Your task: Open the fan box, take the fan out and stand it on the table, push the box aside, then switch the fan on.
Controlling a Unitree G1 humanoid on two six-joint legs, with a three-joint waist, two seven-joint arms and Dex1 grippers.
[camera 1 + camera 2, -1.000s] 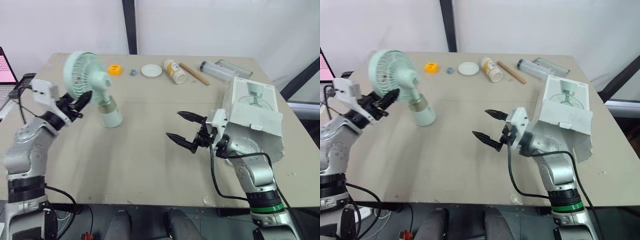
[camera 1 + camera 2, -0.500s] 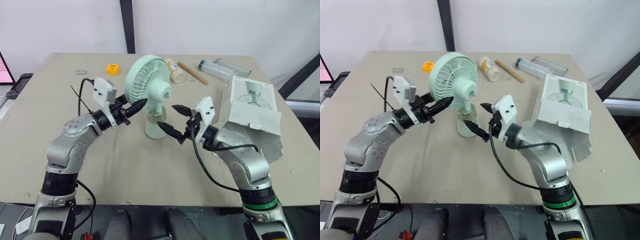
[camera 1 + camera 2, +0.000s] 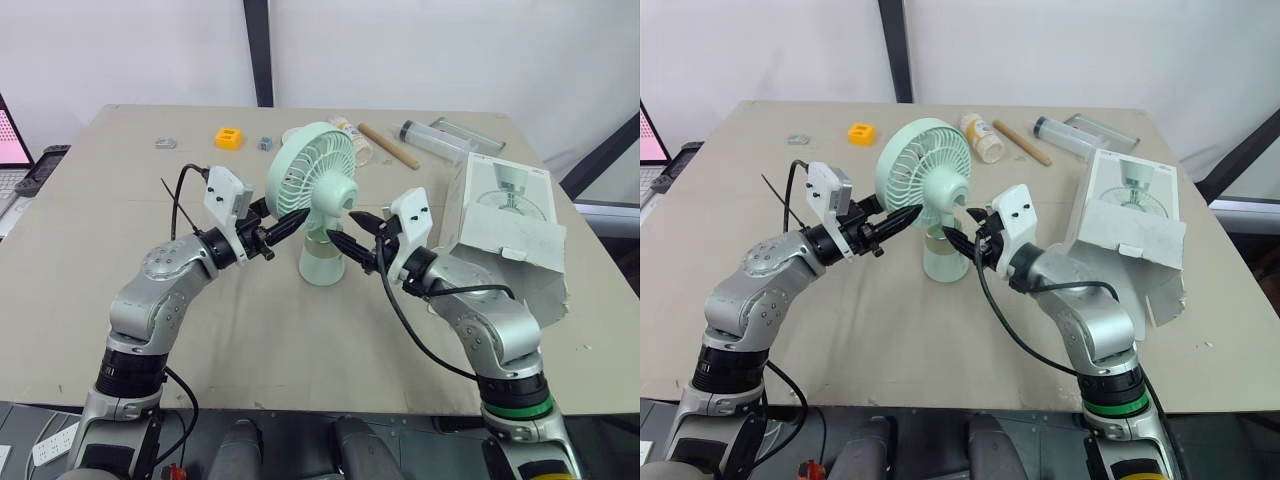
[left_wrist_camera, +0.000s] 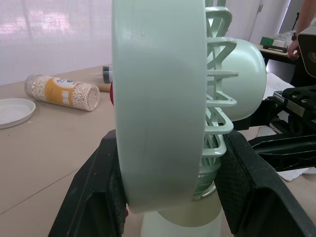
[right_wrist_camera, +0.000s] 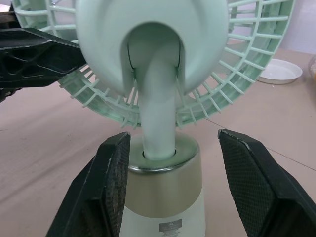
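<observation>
The fan [image 3: 318,185] stands on the bench [image 3: 250,340] beside the box [image 3: 505,235]. Left jaws clamp its grille; right jaws are part open either side of its base.

In the left eye view the fan [image 3: 318,180] covers most of the jar [image 3: 363,150] behind it. The print on the fan's base is too small to read in the right wrist view, where the picture's edge cuts the base off. A laptop [image 3: 8,135] is cropped at the left edge.
</observation>
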